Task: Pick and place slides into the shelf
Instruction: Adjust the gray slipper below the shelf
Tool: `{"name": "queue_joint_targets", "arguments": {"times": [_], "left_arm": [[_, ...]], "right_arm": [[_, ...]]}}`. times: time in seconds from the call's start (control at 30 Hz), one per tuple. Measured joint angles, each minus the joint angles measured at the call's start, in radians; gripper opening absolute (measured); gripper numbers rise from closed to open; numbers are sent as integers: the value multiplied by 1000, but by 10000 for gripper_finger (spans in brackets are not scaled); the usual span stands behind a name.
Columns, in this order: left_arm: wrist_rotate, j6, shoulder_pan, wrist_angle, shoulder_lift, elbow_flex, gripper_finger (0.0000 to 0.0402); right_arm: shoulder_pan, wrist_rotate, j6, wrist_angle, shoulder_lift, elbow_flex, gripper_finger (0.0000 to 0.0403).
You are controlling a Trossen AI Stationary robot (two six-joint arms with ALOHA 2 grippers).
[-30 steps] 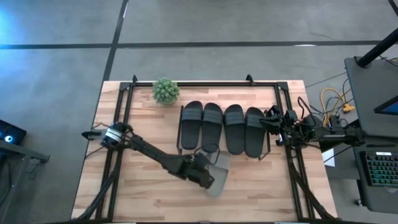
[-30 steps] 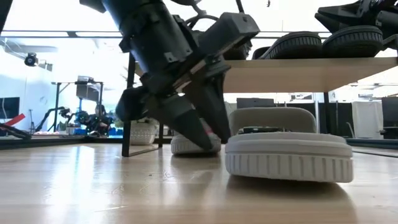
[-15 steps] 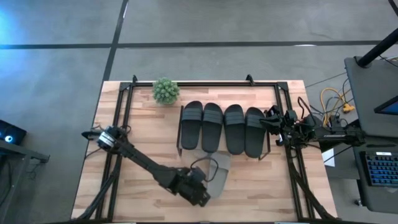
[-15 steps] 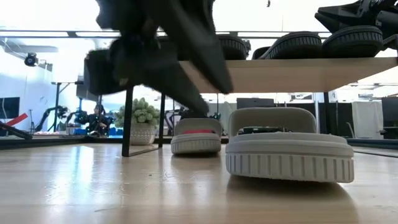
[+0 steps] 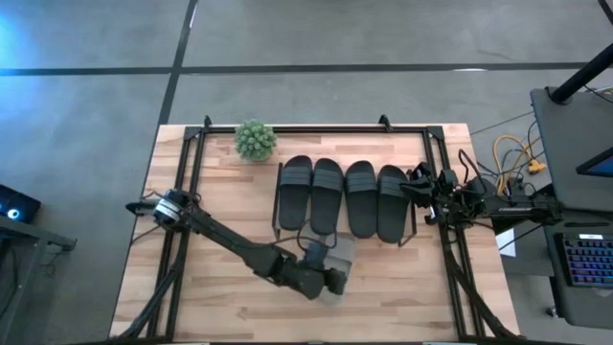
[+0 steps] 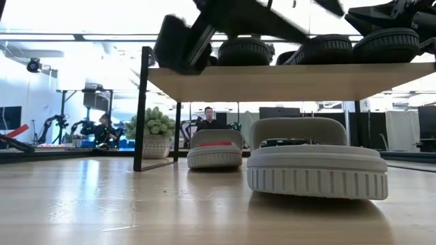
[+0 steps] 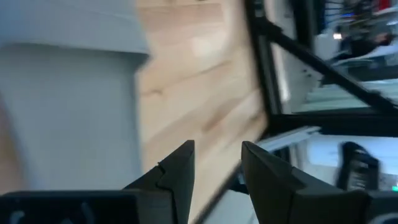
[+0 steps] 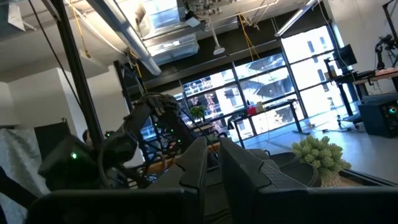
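Firstly, near the left edge of the worktop (image 5: 220,302) the left arm starts, and it reaches across towards the middle of the front edge. The left gripper (image 5: 330,279) hangs there above the near grey slide (image 5: 340,254). In the left wrist view its fingers (image 7: 177,177) stand a little apart with bare wood between them, and they pinch nothing; the pale slide fills the space just beside them.

Close to the back edge, left of the middle, a small green plant (image 5: 255,140) stands in a pot. The shelf (image 6: 293,80) is in the middle of the worktop, and four black slides (image 5: 328,195) lie side by side on its top board. Seen from the low camera, the near grey slide rests on the worktop in front of the shelf, and the second grey slide (image 6: 214,150) rests farther back, under the board.

At the right edge of the worktop the right gripper (image 5: 421,187) waits just beside the rightmost black slide. Its fingers (image 8: 196,165) are almost pressed together and hold nothing.
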Motion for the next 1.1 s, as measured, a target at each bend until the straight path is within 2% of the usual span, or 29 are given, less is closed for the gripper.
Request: {"name": "queue_joint_targets", "arguments": {"times": [0.13,0.33,0.77,0.83,1.03,1.1], "left_arm": [[5,-28,23,-72,0,-3,118],[22,-29,59,-26,-1,-8,118],[30,-33,102,251,-9,-15,118],[67,-36,102,265,-14,-15,118],[90,-134,110,261,-17,-16,118],[178,-150,120,218,-18,-17,118]], "right_arm": [[0,0,0,0,0,0,38],[0,0,0,0,0,0,38],[0,0,0,0,0,0,38],[0,0,0,0,0,0,38],[0,0,0,0,0,0,38],[0,0,0,0,0,0,38]]}}
